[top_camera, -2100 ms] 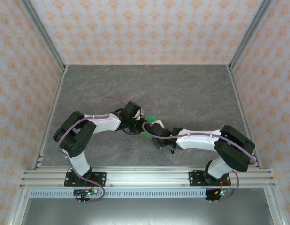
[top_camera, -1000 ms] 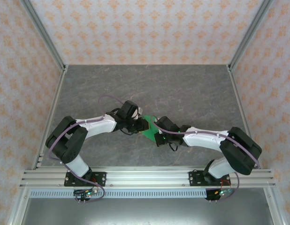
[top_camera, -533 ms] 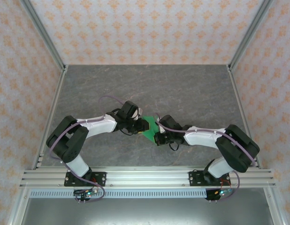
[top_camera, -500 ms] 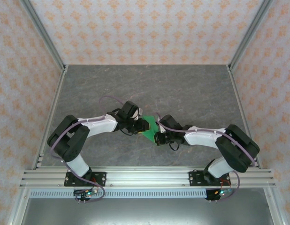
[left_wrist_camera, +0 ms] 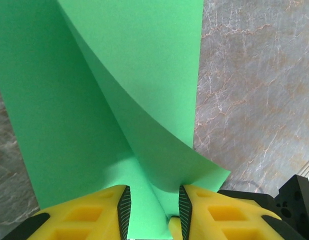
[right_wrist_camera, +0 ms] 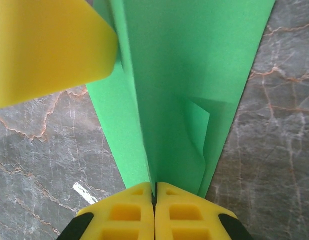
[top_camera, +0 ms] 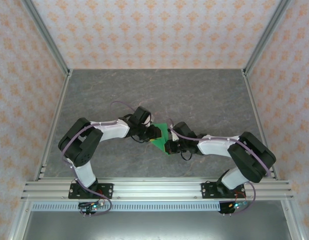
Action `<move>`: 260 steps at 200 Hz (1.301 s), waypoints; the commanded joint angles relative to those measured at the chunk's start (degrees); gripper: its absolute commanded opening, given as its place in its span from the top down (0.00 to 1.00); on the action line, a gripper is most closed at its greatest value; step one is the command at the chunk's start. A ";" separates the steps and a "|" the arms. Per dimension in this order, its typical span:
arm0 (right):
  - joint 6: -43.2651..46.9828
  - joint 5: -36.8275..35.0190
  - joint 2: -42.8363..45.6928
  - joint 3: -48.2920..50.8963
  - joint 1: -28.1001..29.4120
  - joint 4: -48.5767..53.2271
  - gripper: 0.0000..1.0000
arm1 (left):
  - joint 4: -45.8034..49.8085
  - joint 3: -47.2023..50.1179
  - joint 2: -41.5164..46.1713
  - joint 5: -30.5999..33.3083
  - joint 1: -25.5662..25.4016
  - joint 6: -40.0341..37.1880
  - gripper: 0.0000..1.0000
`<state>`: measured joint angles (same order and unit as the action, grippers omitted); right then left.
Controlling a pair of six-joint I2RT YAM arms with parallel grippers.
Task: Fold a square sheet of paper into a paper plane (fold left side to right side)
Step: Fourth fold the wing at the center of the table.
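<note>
Near rail (top_camera: 154, 189): aluminium bar along the near edge of the desk (top_camera: 204, 95); both arm bases are bolted to it.
Right claw (right_wrist_camera: 155, 192): fingers pressed flat together, pinching the near end of the paper's raised fold.
Sheet of paper (top_camera: 162, 136): bright green and part-folded, at the middle of the desk between the two claws. The lower layer lies flat on the desk and one flap curls upward. The right wrist view shows a small turned-in corner near its right edge.
Left claw (left_wrist_camera: 153, 197): yellow fingers parted by a narrow gap, with the foot of the curled flap standing between them and not visibly squeezed.
Open room: bare grey marbled desk to the left, to the right and beyond both arms.
Side edges: slanted aluminium posts (top_camera: 44, 37) border the desk on both sides.
Walls (top_camera: 154, 30): pale, orange-patterned, closing the far side and both flanks.
</note>
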<state>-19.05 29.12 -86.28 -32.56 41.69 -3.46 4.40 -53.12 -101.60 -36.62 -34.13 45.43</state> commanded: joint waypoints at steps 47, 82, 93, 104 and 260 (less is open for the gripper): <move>-0.77 0.29 -1.30 0.57 -0.38 -1.77 0.88 | -1.22 -1.81 -2.90 0.76 0.04 0.07 0.66; -1.03 0.24 -0.88 0.17 -0.38 -1.52 0.86 | -0.77 -1.76 -3.36 1.29 0.03 -0.05 0.66; -1.21 0.03 0.01 -0.08 -0.38 -1.06 0.83 | -0.63 -1.53 -3.26 1.37 0.09 -0.08 0.66; -1.26 -0.44 1.22 -0.44 -0.43 -0.38 0.79 | -0.21 -1.37 -3.25 1.63 0.08 -0.34 0.67; -9.07 18.94 -4.49 -2.12 -13.21 -13.15 0.70 | -0.60 -0.09 -2.39 2.08 0.04 -0.29 0.67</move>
<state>-26.70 45.12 -89.10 -32.75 28.69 -11.68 3.95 -53.84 -104.16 -36.56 -34.13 45.41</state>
